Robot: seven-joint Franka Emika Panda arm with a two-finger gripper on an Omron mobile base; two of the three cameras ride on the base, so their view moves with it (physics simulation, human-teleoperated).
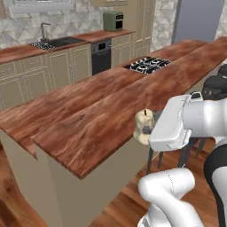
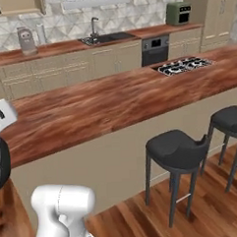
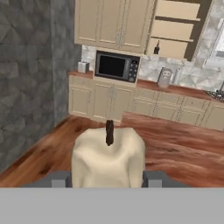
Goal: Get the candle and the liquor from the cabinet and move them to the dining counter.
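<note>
Left base view: the dining counter (image 1: 88,115) runs long and bare from its near corner to the inset cooktop (image 1: 147,64), so I have plenty of open top for a set-down. I am on the first delivery, carrying the candle (image 1: 144,126), which sits in the claw (image 1: 148,128) just off the counter's near long edge, at about top height or a little above. In the hand view the candle (image 3: 108,157) sits between the two fingertips (image 3: 154,178), pressed on both sides, so I read the claw as closed on it. Next move, as I judge it: carry inward over the wood, well clear of the edge, lower, then release. Stools (image 2: 177,152) stand below the overhang; keep the elbow off them. The liquor (image 3: 156,48) waits in the open cabinet (image 3: 177,28), on its shelf.
</note>
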